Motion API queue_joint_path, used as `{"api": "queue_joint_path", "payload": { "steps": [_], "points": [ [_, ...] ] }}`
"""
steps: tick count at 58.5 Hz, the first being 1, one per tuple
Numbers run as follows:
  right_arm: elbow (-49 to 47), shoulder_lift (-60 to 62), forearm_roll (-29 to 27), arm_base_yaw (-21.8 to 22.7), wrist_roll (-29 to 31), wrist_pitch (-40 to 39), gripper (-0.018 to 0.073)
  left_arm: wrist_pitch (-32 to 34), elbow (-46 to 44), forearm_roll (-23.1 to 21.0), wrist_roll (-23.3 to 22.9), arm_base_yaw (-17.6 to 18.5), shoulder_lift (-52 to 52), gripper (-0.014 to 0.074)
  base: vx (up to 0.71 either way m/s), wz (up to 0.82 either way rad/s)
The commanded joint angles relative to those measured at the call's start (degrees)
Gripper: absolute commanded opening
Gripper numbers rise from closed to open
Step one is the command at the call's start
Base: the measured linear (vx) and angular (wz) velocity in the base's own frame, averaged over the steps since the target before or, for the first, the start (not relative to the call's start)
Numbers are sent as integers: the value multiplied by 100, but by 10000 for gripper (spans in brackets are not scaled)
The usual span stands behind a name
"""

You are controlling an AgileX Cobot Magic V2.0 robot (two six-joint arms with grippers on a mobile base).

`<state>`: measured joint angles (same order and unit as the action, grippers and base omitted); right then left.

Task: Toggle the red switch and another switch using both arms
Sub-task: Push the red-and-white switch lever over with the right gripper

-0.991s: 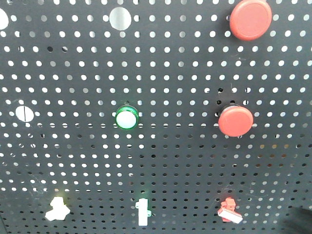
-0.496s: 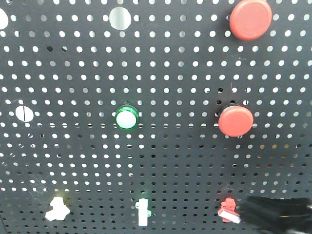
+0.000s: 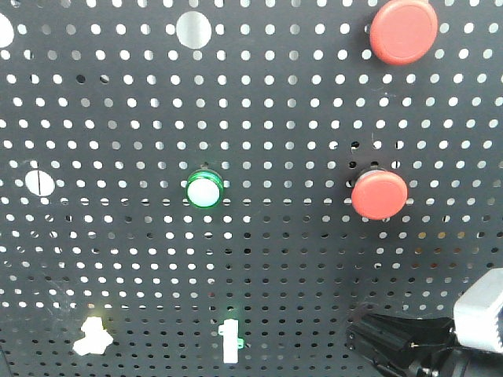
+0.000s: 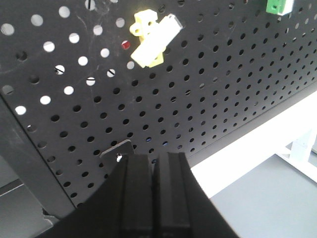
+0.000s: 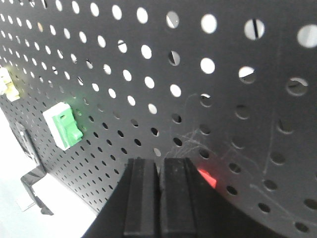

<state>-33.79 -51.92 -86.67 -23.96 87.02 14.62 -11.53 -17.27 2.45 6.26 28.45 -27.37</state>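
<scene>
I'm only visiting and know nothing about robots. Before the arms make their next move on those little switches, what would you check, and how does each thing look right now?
1. Right gripper at the red switch: ok. Red shows just beside its fingertips in the right wrist view.
2. Right jaws closed for pushing: ok.
3. Red switch's lever position: cannot tell. The gripper hides it in the front view.
4. Left gripper at the pale yellow switch: not ok. The switch sits higher on the board, clear of the fingertips.
5. Left jaws closed: ok.
</scene>
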Motion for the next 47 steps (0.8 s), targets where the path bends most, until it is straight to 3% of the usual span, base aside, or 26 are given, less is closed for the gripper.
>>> {"api": "queue_joint_path", "payload": {
  "steps": [1,25,37,47],
  "points": [
    [-178,-8,-148,8,57,-291,-6,500,-169,0,-27,27,-8,3,0,0],
    [-160,-1024,-97,8,-149,525,-6,492,-169,60,-27,27,-8,3,0,0],
    [-160,-1048,399,-3,-477,634,-6,492,-169,83,-33,27,-8,3,0,0],
    [-45,-579,1055,-3,-1191,638,-6,492,-169,84,-58,27,-8,3,0,0]
  ]
}}
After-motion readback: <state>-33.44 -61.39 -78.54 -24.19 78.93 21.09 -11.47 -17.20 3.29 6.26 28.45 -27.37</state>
